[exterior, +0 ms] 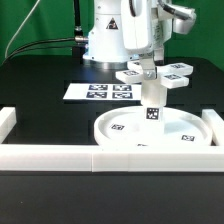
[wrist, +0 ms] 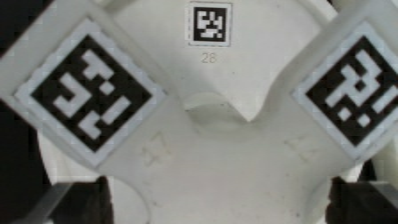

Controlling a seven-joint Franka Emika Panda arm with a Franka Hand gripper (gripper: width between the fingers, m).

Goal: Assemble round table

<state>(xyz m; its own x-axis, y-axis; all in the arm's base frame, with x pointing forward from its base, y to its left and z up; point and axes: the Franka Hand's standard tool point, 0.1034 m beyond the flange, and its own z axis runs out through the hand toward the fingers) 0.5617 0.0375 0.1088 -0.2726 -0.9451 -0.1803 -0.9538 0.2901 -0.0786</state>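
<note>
The large rimmed disc top lies flat on the table near the front rail. The short cylinder leg stands upright in its middle, with a tag facing the camera. The cross-shaped four-armed base sits level at the top of the leg. My gripper comes down on the base from above and is opening around its hub. In the wrist view the base fills the picture, with tagged arms on both sides. My gripper is letting go of it, with dark fingers at the edges.
The marker board lies flat behind the disc, toward the exterior view's left. The long white border rail runs along the front, with a block at the left. The robot's base stands at the back.
</note>
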